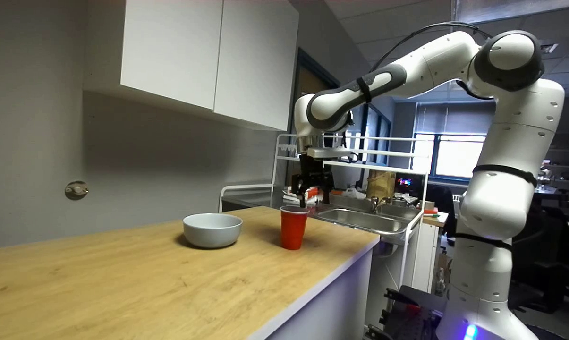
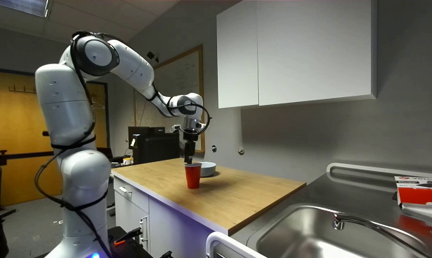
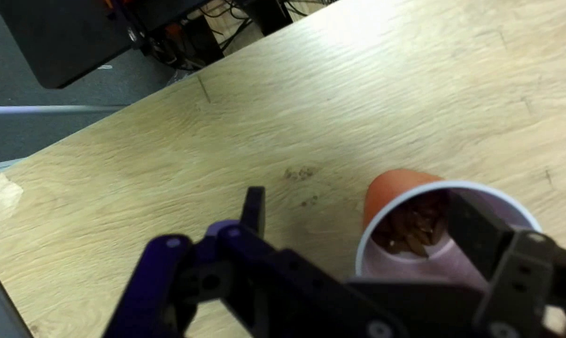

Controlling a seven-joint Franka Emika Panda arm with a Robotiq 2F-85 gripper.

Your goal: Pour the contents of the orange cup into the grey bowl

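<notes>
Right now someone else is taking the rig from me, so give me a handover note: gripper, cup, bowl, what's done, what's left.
Gripper: open, at the orange cup; in the wrist view one finger overlaps the cup's mouth. Whether it dips inside or touches, I can't tell.
Cup: upright on the wooden counter, brown pieces inside.
Grey bowl: upright on the same counter, beside the cup but apart from it.
Done: gripper positioned at the cup; no grasp yet.
Left: grip the cup, lift it, tip the brown pieces into the bowl.
</notes>
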